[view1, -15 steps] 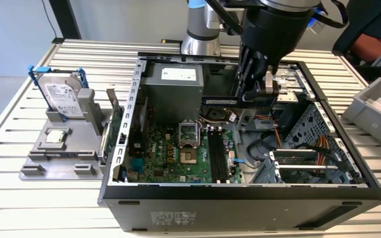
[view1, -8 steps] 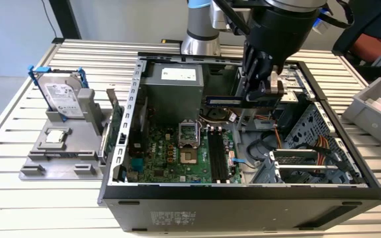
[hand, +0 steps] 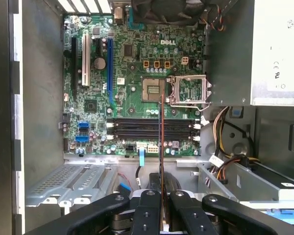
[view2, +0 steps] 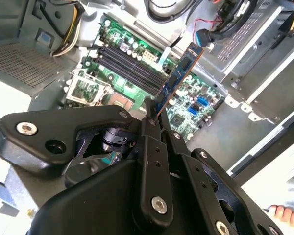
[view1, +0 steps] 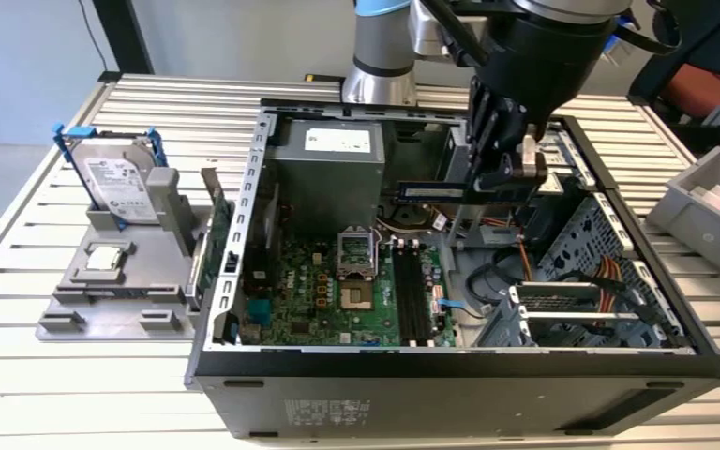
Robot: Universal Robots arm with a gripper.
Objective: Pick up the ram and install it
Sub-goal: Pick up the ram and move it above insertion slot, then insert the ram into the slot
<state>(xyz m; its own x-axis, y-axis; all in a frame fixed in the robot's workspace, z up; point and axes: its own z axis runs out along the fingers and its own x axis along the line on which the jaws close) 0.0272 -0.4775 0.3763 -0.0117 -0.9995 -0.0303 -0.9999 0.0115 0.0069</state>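
Observation:
My gripper is shut on the ram, a thin, long circuit-board stick held level above the open computer case. The stick juts toward the exterior view's left, hanging over the motherboard and well above the black memory slots. In the second wrist view the ram rises from between the fingers, tilted over the slots. In the first wrist view the ram is edge-on, crossing the slots at a right angle, clamped in my gripper.
The case has tall walls, a grey power supply, cables and a drive cage. On the exterior view's left a grey stand carries a hard drive and a green card. A grey bin sits right.

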